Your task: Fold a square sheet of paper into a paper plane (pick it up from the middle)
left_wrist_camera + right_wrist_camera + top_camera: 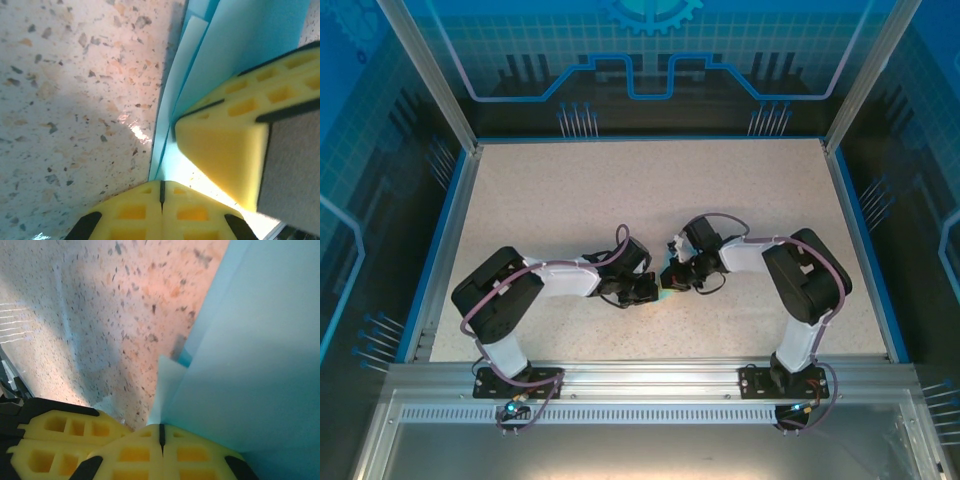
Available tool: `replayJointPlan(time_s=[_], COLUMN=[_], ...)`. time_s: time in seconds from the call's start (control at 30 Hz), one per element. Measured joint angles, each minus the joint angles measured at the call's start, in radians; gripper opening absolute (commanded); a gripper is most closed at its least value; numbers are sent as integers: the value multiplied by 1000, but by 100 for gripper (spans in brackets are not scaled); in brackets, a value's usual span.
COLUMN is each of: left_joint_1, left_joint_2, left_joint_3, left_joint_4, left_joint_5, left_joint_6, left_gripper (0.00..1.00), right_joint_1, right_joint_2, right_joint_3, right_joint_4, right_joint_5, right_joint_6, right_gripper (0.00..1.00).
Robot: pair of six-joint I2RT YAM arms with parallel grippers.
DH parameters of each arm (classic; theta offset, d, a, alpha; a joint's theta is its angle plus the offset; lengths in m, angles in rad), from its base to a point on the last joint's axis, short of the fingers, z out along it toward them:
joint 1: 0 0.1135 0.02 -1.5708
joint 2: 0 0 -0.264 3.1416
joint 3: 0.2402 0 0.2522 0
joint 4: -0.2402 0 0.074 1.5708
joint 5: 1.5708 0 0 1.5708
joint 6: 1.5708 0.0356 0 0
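Top external view, left gripper (647,290) and right gripper (676,280) tip to tip, both pinching folded light-blue paper (665,287).

The tabletop (620,190) is showing as smooth, speckled, stone-look laminate, giving off a faint sheen under the light. The paper (250,45) is reading as thin, matt, light-blue stock with crisp creases. The fingers (135,450) of the right pincer (161,432) are presenting as matt yellow moulded plastic, waffle-patterned. The arm casings (560,278) are looking like glossy white plastic, and the front rail (650,378) like brushed metal.
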Motion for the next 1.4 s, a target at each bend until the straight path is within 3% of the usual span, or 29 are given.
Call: replayJointPlan(time_s=[0.67, 0.87, 1.0, 1.17, 1.3, 1.4], left_joint_1=[0, 0, 0, 0, 2, 15], left_joint_2=[-1, -2, -8, -48, -109, -159], left_joint_3=[0, 6, 17, 41, 85, 96], left_joint_4=[0, -13, -46, -106, -119, -116], left_joint_5=[1, 1, -4, -26, -57, -83], left_joint_6=[8, 26, 32, 50, 53, 52], left_gripper=[0, 1, 12, 32, 52, 69], right_joint_1=[-290, -332, -342, -335, -301, -259], right_joint_2=[83, 82, 11, -182, -319, -380], right_joint_3=[136, 165, 146, 40, -58, -104], right_joint_4=[-15, -14, -16, -9, -16, -23], right_joint_5=[54, 123, 158, 173, 187, 192], right_joint_6=[-30, -30, -26, -8, 14, 32], right_gripper=[8, 16, 30, 50, 67, 74])
